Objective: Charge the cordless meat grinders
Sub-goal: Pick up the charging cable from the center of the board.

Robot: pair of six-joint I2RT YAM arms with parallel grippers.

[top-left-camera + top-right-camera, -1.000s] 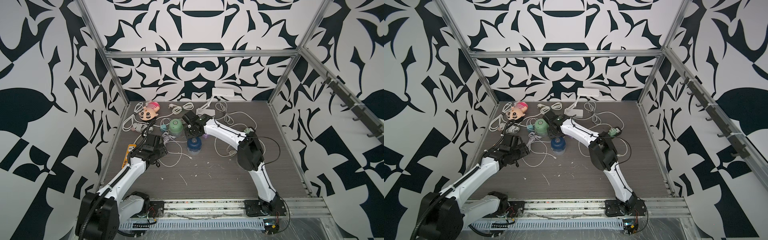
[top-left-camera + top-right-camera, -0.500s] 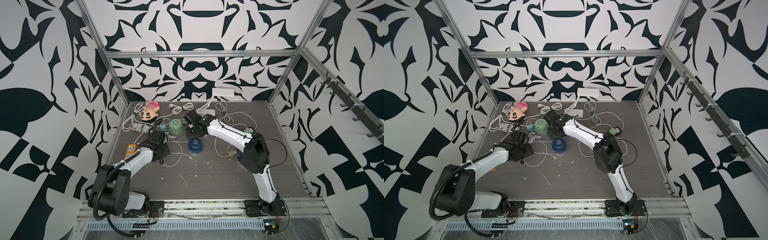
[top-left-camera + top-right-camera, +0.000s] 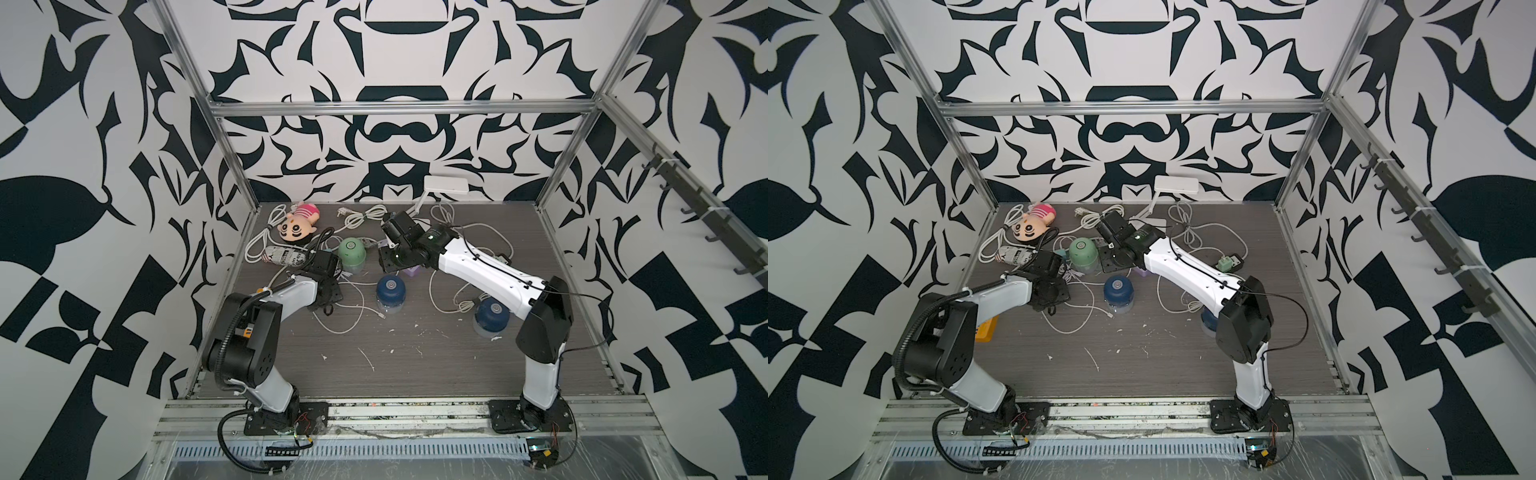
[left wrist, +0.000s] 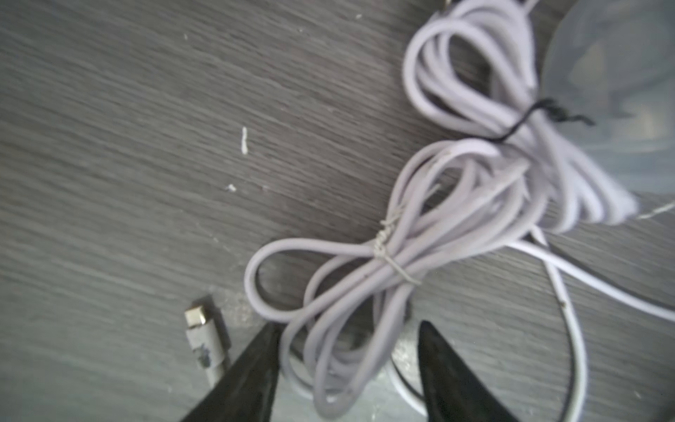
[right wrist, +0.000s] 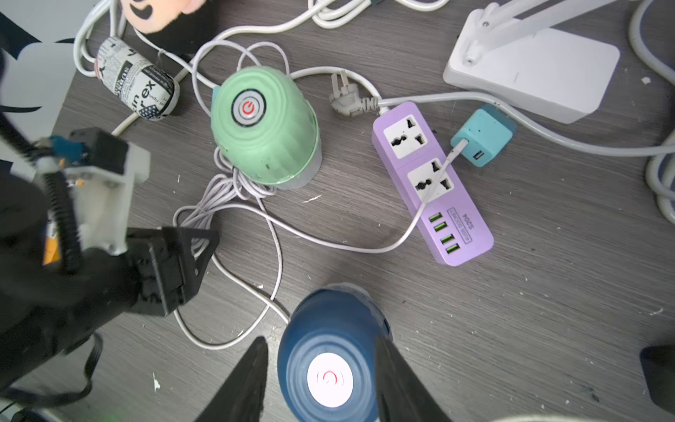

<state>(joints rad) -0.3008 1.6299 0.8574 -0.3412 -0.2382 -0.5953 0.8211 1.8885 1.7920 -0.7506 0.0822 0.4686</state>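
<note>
In both top views three cordless meat grinders stand upright: a mint green one [image 3: 351, 252] at the back, a navy one [image 3: 390, 291] mid-table and a second navy one [image 3: 492, 316] partly under my right arm. My right gripper [image 5: 321, 339] hovers open over the mid-table navy grinder [image 5: 328, 361], whose dome shows between the fingers with a gap on one side. My left gripper [image 4: 347, 325] is open and low on the table. A tied bundle of pale cable [image 4: 365, 292] lies between its fingers, and a USB plug [image 4: 199, 329] lies beside them. That cable runs to a teal adapter.
A purple power strip [image 5: 431, 182] with a teal cube adapter [image 5: 482, 137] lies beside the mint grinder. At the back are a white lamp base [image 3: 446, 185], a plush doll [image 3: 297, 222], a newsprint roll [image 3: 284, 255] and loose cords. An orange strip [image 3: 986, 328] lies under my left arm.
My left arm has folded its elbow back toward its base, and its gripper has shifted slightly right onto the cable bundle with narrower jaws. The right gripper has risen and shifted slightly sideways.
</note>
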